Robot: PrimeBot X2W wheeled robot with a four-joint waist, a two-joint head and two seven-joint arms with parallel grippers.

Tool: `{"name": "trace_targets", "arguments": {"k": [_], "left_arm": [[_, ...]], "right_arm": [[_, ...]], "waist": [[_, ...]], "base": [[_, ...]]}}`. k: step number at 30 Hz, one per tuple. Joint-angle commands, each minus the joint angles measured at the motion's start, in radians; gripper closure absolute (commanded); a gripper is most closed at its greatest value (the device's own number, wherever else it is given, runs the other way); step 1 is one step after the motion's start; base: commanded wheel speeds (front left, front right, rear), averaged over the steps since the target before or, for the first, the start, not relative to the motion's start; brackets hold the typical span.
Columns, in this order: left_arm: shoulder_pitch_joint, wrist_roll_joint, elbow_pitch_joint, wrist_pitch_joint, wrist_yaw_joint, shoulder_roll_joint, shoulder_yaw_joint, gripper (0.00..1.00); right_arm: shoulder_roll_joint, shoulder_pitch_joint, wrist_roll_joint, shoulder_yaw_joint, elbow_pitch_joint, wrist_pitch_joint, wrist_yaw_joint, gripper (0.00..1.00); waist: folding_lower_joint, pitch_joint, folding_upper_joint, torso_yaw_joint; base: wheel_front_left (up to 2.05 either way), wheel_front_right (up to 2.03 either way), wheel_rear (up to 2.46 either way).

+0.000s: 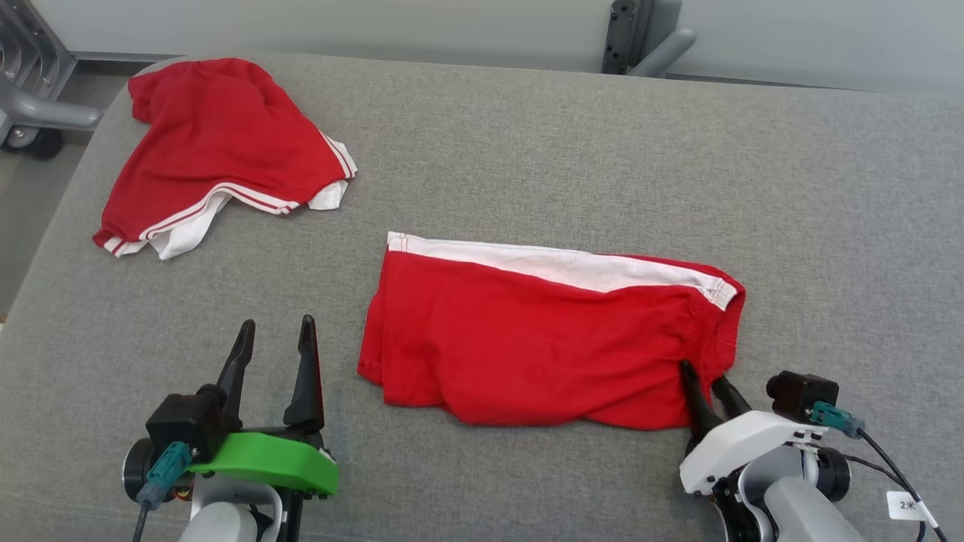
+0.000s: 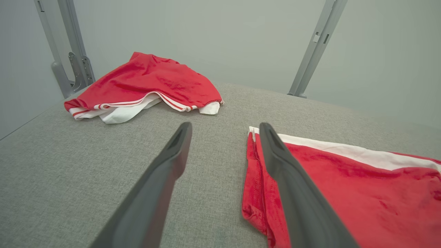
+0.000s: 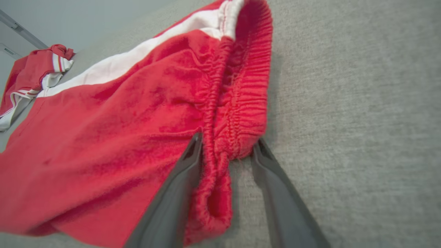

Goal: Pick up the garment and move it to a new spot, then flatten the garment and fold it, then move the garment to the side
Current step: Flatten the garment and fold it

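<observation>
Centrally, red shorts lie folded on grey table. Likely soft, light, limp; bunched elastic waistband looks like firmest hold. Right claw fingers apart, straddling waistband corner, not yet clamped. Left claw wide apart, empty, beside shorts' left edge.

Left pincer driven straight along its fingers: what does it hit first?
Probably the crumpled red garment with white trim, near its right corner; bare grey fabric surface lies between, and the left pincer's tilt is unclear.
</observation>
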Motion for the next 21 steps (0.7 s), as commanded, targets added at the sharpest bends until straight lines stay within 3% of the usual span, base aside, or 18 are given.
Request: {"name": "trace_targets", "arguments": {"k": [1,2,4,6,14,21], "left_arm": [[0.003,0.017,0.002,-0.003,-0.007,-0.007,0.009,0.00],[0.001,0.024,0.005,-0.003,-0.012,-0.012,0.021,0.00],[0.001,0.030,0.008,-0.003,-0.018,-0.018,0.031,0.00],[0.003,0.039,0.011,-0.003,-0.024,-0.023,0.041,0.00],[0.002,0.074,0.009,-0.003,-0.043,-0.046,0.067,0.00],[-0.014,0.084,0.002,-0.002,-0.058,-0.069,0.084,0.00]], "right_arm": [[0.010,0.000,0.014,0.020,0.034,0.008,0.000,0.60],[0.009,-0.018,0.043,0.030,0.051,-0.003,0.000,0.73],[0.007,-0.036,0.065,0.036,0.069,-0.012,0.000,0.82],[0.007,-0.053,0.093,0.041,0.080,-0.020,0.000,1.00],[0.001,-0.095,0.166,0.006,0.053,-0.032,0.000,1.00],[-0.103,-0.082,0.121,-0.101,-0.031,0.031,0.000,1.00]], "waist": [[0.0000,0.003,0.0033,-0.001],[0.0000,0.004,0.0033,-0.003],[0.0000,0.005,0.0033,-0.006],[0.0000,0.004,0.0033,-0.009],[0.0000,0.000,0.0033,-0.043],[0.0000,0.010,0.0033,-0.091]], "base": [[0.00,0.00,0.00],[0.00,0.00,0.00],[0.00,0.00,0.00],[0.00,0.00,0.00],[0.00,0.00,0.00],[0.00,0.00,0.00]]}}
